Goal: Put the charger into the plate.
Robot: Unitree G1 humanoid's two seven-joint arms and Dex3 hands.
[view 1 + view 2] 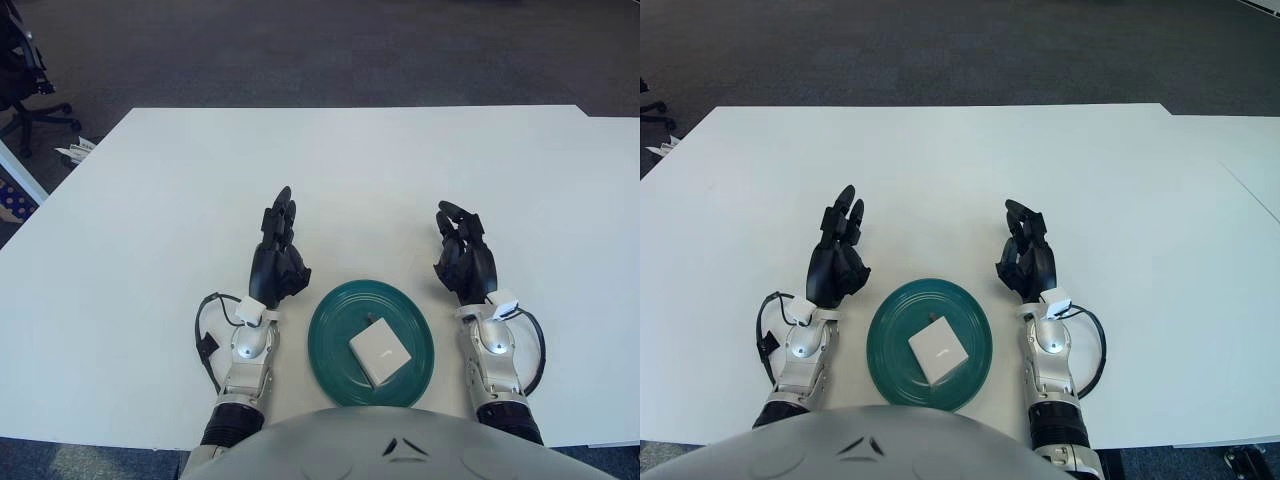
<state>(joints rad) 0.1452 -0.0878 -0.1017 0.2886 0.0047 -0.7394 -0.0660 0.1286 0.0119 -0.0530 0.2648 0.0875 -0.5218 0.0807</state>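
A white square charger [378, 351] lies inside the dark green plate [333, 345] at the near edge of the white table. My left hand [279, 245] shows just left of the plate, fingers extended and holding nothing. My right hand [462, 252] shows just right of the plate, fingers relaxed and slightly curled, also holding nothing. Neither hand touches the plate or the charger.
The white table [330, 180] stretches far ahead and to both sides. A second table edge [1250, 150] adjoins at the right. An office chair [25, 90] stands off the table's far left corner.
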